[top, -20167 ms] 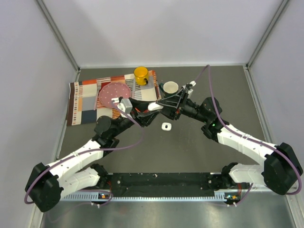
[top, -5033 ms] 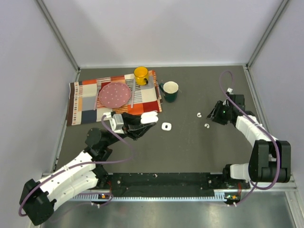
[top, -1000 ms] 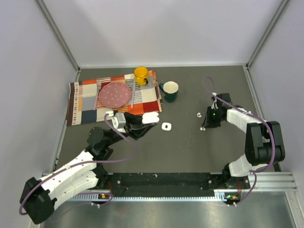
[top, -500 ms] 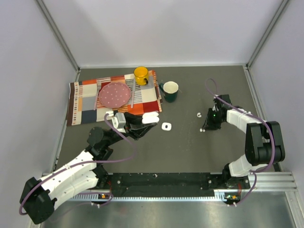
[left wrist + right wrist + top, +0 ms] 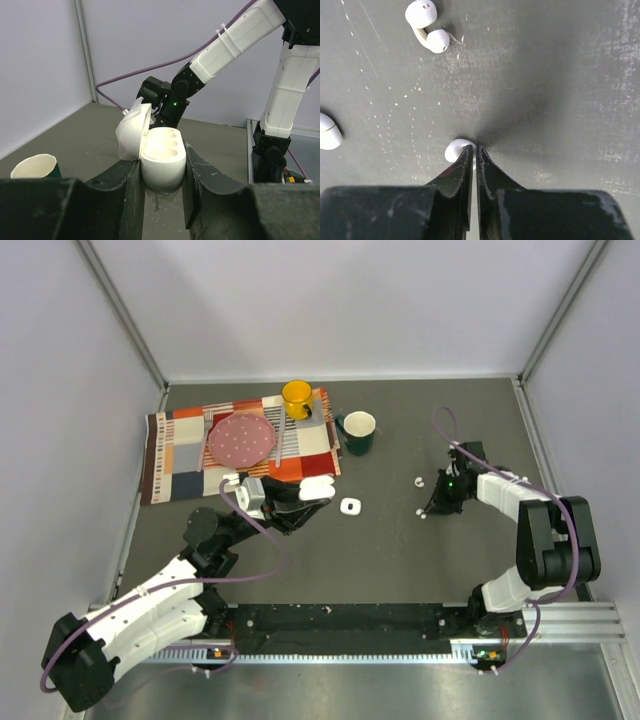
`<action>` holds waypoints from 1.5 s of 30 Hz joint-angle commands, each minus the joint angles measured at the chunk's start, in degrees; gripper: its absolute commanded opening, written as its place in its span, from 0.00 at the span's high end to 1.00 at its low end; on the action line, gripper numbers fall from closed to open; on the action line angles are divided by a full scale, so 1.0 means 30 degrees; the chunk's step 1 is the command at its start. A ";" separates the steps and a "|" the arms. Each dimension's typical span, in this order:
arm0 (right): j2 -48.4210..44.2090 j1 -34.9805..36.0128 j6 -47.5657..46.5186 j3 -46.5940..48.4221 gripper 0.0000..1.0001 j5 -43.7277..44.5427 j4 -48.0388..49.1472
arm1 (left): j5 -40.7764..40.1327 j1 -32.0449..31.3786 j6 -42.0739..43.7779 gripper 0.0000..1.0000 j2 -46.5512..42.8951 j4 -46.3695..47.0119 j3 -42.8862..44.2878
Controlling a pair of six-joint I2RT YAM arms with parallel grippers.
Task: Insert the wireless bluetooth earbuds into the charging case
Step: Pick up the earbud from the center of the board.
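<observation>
if the right gripper (image 5: 473, 150) lifts now, the earbud (image 5: 456, 149) could squirt out sideways. its fingers are closed to a hairline slit, and only an edge of the earbud seems caught at the very tips. most of the white bulb bulges out to one side, down against the table (image 5: 560, 90). a glossy, rounded thing held so thinly may also twist and arrive at the case wrongly turned. the second earbud (image 5: 426, 24) lies loose ahead of the tips, well apart from them. across the table the left gripper (image 5: 161, 172) clamps the charging case (image 5: 162, 150) between both fingers, with the lid swung open and the wells facing up, empty, well apart from the right gripper.
</observation>
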 commanded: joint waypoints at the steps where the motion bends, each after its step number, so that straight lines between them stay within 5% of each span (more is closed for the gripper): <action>1: -0.0588 0.0269 0.0045 -0.0539 0.98 0.0175 -0.0031 | -0.0188 0.0064 0.0107 1.00 -0.0109 0.0494 0.0169; 8: -0.2374 0.0415 0.1393 -0.1857 1.00 0.0438 0.0906 | -0.0158 0.0064 -0.0010 1.00 -0.0051 0.0611 0.0169; 17: -0.2290 0.0445 0.1189 -0.2239 0.79 0.0703 0.1376 | 0.0134 0.0064 -0.0215 1.00 0.0213 0.0846 0.0257; 45: -0.2933 0.2788 0.1949 -0.3439 0.80 0.3251 0.2107 | 0.0048 0.0064 -0.0303 1.00 0.0213 0.0847 0.0140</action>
